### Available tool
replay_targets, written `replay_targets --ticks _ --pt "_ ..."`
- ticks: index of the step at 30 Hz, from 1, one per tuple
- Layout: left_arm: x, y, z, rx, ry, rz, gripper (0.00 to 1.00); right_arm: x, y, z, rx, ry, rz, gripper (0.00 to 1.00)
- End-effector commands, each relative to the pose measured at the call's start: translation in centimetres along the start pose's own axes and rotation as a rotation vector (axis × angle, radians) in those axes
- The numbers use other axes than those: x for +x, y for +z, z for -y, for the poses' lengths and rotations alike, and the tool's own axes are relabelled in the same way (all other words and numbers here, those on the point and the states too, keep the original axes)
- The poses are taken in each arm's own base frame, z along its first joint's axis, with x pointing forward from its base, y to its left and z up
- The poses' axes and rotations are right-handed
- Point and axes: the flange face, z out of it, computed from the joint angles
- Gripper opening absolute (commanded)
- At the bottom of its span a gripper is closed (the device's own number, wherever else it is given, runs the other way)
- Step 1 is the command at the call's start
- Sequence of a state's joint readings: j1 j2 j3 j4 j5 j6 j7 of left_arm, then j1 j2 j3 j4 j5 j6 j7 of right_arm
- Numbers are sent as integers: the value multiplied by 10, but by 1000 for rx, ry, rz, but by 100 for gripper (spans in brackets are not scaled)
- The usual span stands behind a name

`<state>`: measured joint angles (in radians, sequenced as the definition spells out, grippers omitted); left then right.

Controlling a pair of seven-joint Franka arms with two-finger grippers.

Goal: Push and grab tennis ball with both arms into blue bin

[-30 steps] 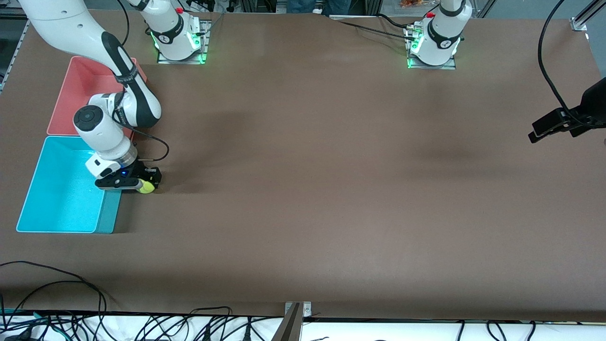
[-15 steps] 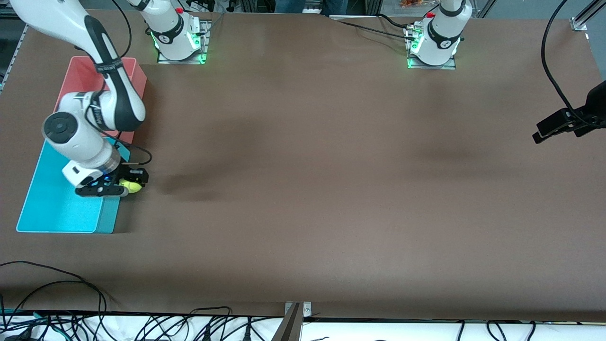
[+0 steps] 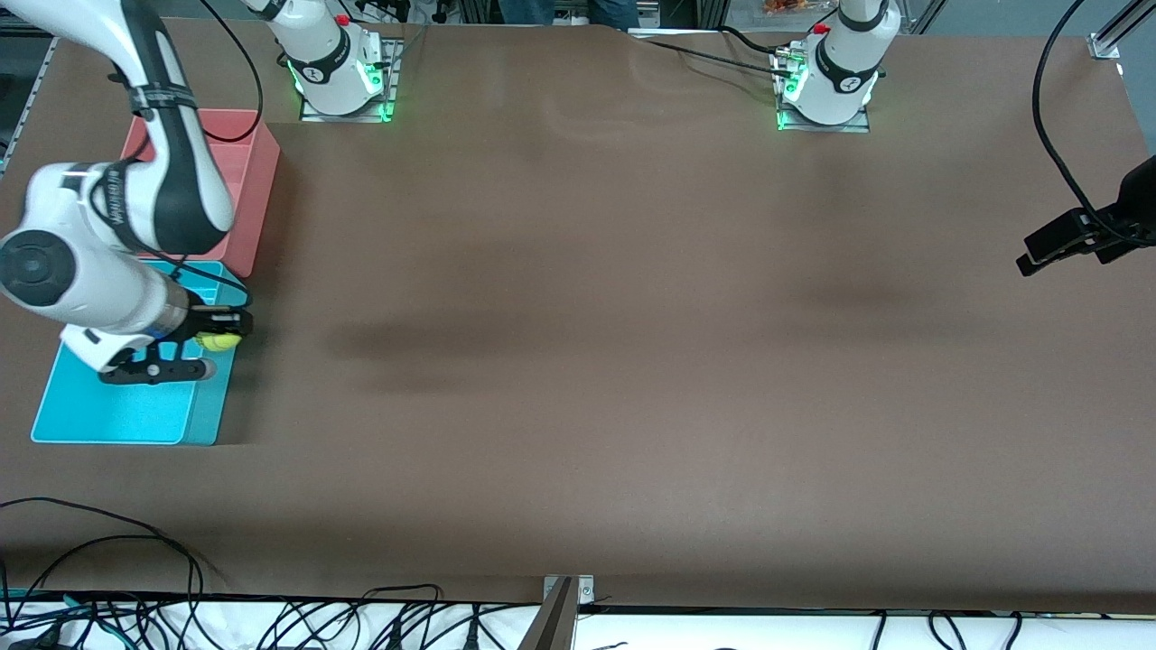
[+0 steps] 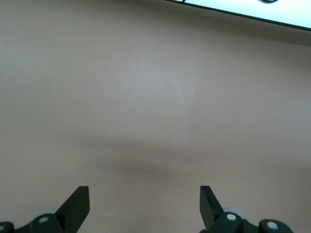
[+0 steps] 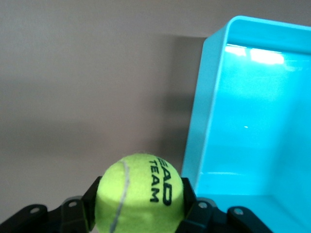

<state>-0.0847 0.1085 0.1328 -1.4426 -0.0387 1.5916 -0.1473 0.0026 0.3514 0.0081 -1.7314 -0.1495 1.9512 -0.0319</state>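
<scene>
The yellow-green tennis ball (image 3: 220, 343) (image 5: 140, 191) sits pinched between the fingers of my right gripper (image 3: 219, 335) (image 5: 140, 206), which is shut on it. Gripper and ball hang over the rim of the blue bin (image 3: 117, 415) on the side that faces the table's middle. In the right wrist view the bin's wall (image 5: 209, 107) stands just beside the ball, with the cyan floor showing past it. My left gripper (image 3: 1052, 248) (image 4: 144, 206) waits over the left arm's end of the table, open, with only bare table between its fingers (image 4: 77, 206).
A pink bin (image 3: 248, 176) stands against the blue bin, farther from the front camera, partly hidden by the right arm. Cables lie along the table's front edge (image 3: 271, 623). The brown tabletop (image 3: 632, 361) stretches between the two arms.
The right arm has lifted the ball off the table beside the blue bin and carried it to over the bin's rim. The left gripper has barely shifted.
</scene>
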Motion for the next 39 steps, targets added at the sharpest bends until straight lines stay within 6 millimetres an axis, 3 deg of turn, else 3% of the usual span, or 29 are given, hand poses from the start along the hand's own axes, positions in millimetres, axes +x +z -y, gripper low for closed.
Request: replay_targets --ticks 1,7,15,18,19,25,37,39 --pt "3 -5 1 -24 13 -11 100 -4 0 -47 31 -85 27 42" --pt "3 -5 0 -24 16 -10 100 -16 23 -108 64 -157 40 42" --pt "3 -5 -2 -24 19 -10 100 -31 82 -152 135 -180 81 42" --pt "3 -5 -1 -24 18 -10 100 -41 108 -158 155 -200 83 42" --pt "3 -5 0 -27 15 -10 100 -54 128 -162 177 -188 102 42" --pt "3 -6 1 -26 13 -12 100 -65 146 -164 208 -191 127 42" --pt "3 -5 2 -24 12 -11 100 -78 204 -174 333 -213 161 43" --pt "3 -5 3 -23 10 -11 100 -77 207 -176 341 -218 157 44"
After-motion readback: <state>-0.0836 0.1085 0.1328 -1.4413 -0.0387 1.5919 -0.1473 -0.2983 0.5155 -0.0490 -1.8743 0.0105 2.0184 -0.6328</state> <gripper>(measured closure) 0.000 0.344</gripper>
